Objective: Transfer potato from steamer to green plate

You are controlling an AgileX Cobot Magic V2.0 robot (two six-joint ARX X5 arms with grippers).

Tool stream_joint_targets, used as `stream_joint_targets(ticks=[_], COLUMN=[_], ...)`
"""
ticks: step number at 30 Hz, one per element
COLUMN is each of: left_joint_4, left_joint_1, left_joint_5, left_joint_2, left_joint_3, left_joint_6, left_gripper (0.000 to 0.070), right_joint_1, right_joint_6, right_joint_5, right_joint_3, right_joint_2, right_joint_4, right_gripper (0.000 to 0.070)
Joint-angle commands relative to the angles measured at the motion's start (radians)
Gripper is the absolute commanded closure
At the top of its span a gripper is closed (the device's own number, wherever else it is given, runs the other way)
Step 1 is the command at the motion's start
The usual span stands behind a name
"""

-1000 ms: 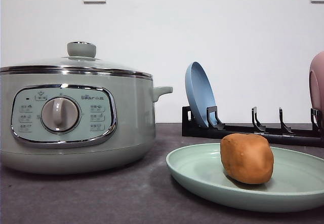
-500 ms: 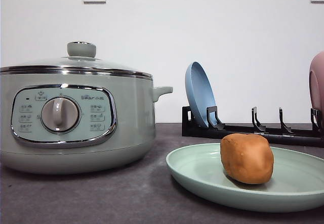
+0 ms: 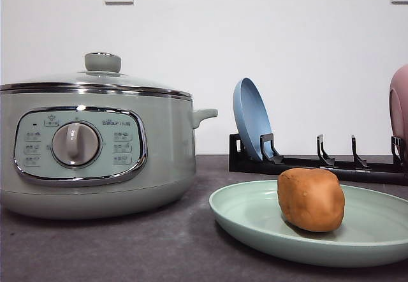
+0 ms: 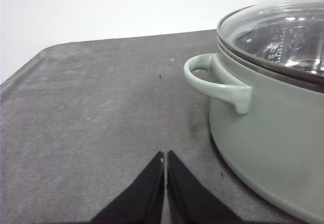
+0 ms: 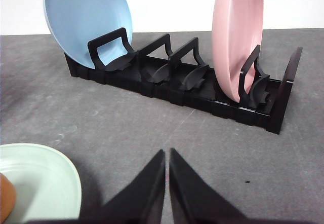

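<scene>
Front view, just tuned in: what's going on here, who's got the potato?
Nobody is holding it. The potato lies on the green plate, beside the steamer, whose glass lid is on. Both grippers are shut and empty: the left gripper hangs over bare table next to the steamer's handle, the right gripper hangs between the green plate and the black rack holding the blue plate and pink plate.

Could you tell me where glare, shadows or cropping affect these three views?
Front view: soft shadow under the orange-brown potato on the pale green plate; pink plate cropped. Left wrist view: bright reflections on the sage-green steamer's glass lid. Right wrist view: evenly lit black plate rack.
</scene>
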Motion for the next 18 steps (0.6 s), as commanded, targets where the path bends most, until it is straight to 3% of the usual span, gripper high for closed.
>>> stream_joint_targets(ticks=[1,18], left_joint_4=[-0.008,-0.008], left_joint_1=[0.003,0.003], left_joint_5=[-0.002,-0.002], left_joint_2=[-0.002,-0.002], left_joint_3=[-0.021,-0.021], left_joint_6=[-0.006,-0.006], left_gripper=[0.0700,0.0700], right_joint_1=[-0.001,-0.001], right_joint_6=[-0.008,-0.008], right_joint_5=[-0.001,-0.001], right_joint_3=[-0.005,-0.005], right_joint_2=[-0.003,-0.003], right_joint_4=[0.003,0.003], right_gripper=[0.0700,0.0700])
